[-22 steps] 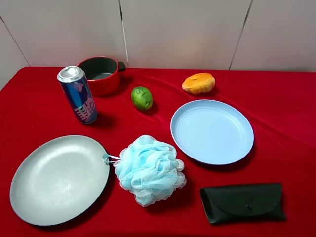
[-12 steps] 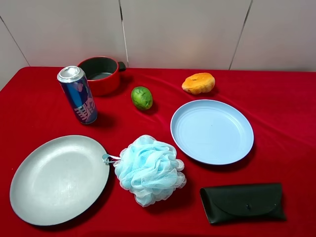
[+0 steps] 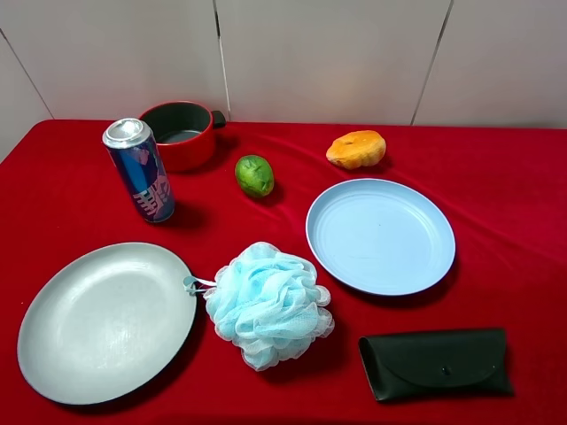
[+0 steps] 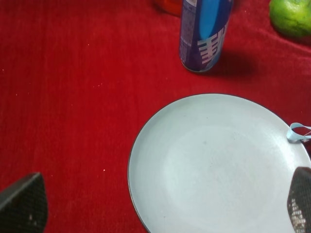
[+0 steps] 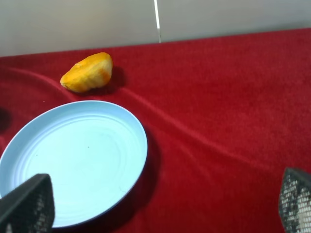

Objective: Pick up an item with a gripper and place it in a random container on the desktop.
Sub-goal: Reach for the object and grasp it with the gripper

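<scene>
The green fruit (image 3: 254, 175) lies on the red desktop cloth (image 3: 496, 177) between the red pot and the light-blue plate (image 3: 380, 235); it also shows in the left wrist view (image 4: 291, 17). The plate is empty and also shows in the right wrist view (image 5: 73, 160). Neither arm shows in the exterior high view. My left gripper (image 4: 160, 204) is open and empty above the grey plate (image 4: 214, 165), far from the fruit. My right gripper (image 5: 160, 204) is open and empty over the cloth at the blue plate's edge.
A red pot (image 3: 181, 133) and a blue can (image 3: 139, 170) stand at the back left. An orange-yellow bun (image 3: 356, 149) lies behind the blue plate. A grey plate (image 3: 106, 320), a blue bath pouf (image 3: 267, 304) and a black case (image 3: 436, 363) lie along the front.
</scene>
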